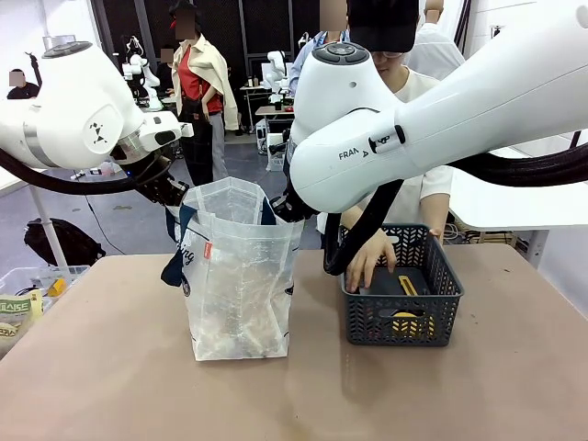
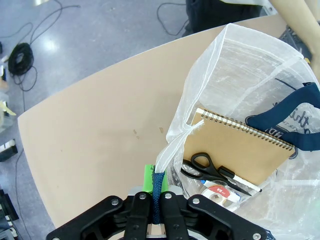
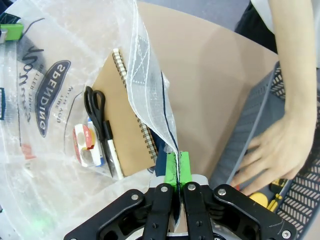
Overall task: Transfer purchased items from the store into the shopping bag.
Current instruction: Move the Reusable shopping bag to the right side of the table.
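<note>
The shopping bag [image 1: 241,276], a crinkly translucent white plastic tote, stands upright on the smooth tan table [image 1: 110,386], just beside the dark grey basket [image 1: 401,326] with lattice walls. The left claw [image 2: 156,185] is clenched on a woven navy strap handle [image 2: 158,186] at the bag's rim; the right claw [image 3: 178,167] pinches the thin film of the opposite rim between its green pads, so the mouth gapes. Inside the bag lie a tan spiral-bound notebook [image 2: 240,145], black-handled scissors [image 2: 207,167], a slim marker [image 2: 240,179] and a round tape roll [image 2: 218,192]. A person's hand [image 1: 370,260] reaches into the basket, where a flat black piece [image 1: 404,280] and a yellow piece [image 1: 404,323] lie.
</note>
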Action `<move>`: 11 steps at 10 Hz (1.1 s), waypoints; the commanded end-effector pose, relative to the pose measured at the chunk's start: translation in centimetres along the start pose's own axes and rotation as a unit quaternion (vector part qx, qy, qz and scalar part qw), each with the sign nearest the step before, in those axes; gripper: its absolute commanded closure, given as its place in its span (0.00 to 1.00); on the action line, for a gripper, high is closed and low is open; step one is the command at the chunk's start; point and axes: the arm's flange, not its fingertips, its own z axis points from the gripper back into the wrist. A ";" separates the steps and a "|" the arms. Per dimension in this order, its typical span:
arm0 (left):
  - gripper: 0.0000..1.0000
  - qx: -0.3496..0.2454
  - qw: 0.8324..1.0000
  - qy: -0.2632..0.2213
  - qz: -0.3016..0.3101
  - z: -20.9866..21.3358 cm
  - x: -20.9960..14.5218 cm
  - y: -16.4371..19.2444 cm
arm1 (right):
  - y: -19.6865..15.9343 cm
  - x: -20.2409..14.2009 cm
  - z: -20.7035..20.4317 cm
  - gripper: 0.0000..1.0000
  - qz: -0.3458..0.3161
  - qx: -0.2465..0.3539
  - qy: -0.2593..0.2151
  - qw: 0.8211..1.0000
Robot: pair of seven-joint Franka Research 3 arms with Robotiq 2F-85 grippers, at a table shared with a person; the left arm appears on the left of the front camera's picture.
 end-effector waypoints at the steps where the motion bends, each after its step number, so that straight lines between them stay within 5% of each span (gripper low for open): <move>1: 1.00 0.002 1.000 0.002 0.001 0.2 -0.1 0.2 | 0.1 0.0 -0.1 1.00 0.000 0.002 0.001 1.000; 11: 1.00 0.002 1.000 0.002 0.001 0.2 -0.1 0.2 | 0.1 0.0 -0.1 1.00 0.000 0.002 0.001 1.000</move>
